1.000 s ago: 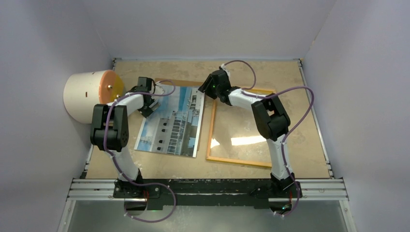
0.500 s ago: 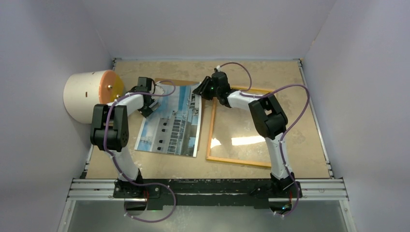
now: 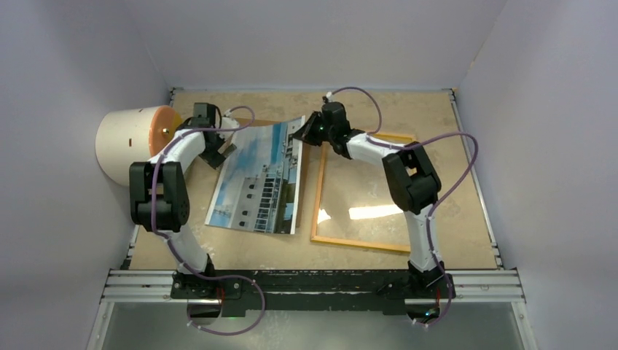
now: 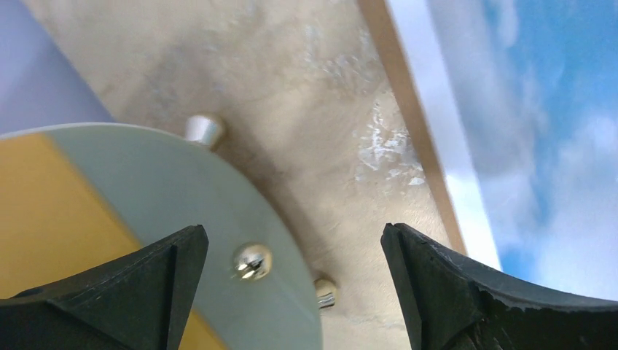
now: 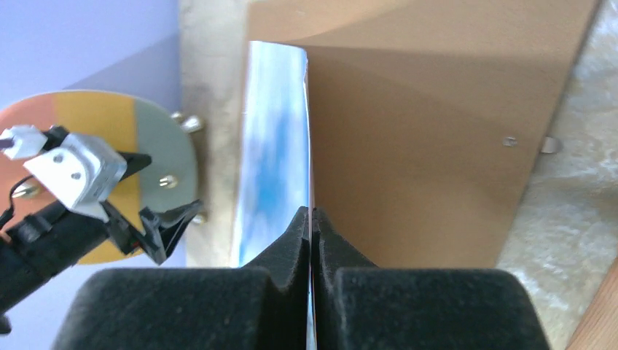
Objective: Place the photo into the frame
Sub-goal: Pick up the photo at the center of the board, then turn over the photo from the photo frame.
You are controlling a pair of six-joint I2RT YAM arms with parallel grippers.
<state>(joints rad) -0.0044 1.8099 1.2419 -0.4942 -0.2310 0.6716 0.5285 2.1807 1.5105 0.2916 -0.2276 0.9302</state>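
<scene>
The photo (image 3: 256, 182), a building under blue sky, lies left of centre on a brown backing board (image 3: 264, 122), its far right corner curled up. My right gripper (image 3: 302, 134) is shut on that corner. In the right wrist view its pads (image 5: 312, 215) pinch the photo's edge (image 5: 273, 160) above the board (image 5: 423, 138). The frame (image 3: 318, 193), thin and yellow-orange with a clear pane, lies flat to the right of the photo. My left gripper (image 3: 221, 152) hangs open and holds nothing by the photo's far left corner. The left wrist view shows its wide gap (image 4: 291, 237).
A white cylinder (image 3: 131, 146) with an orange and yellow end disc (image 4: 87, 219) lies against the left wall, close to my left gripper. Screws stick out of the disc. Walls enclose the beige table (image 3: 452, 219) on three sides.
My right gripper has closed on the photo's far right corner and raised it. My left arm has risen slightly, with its jaws a little wider.
</scene>
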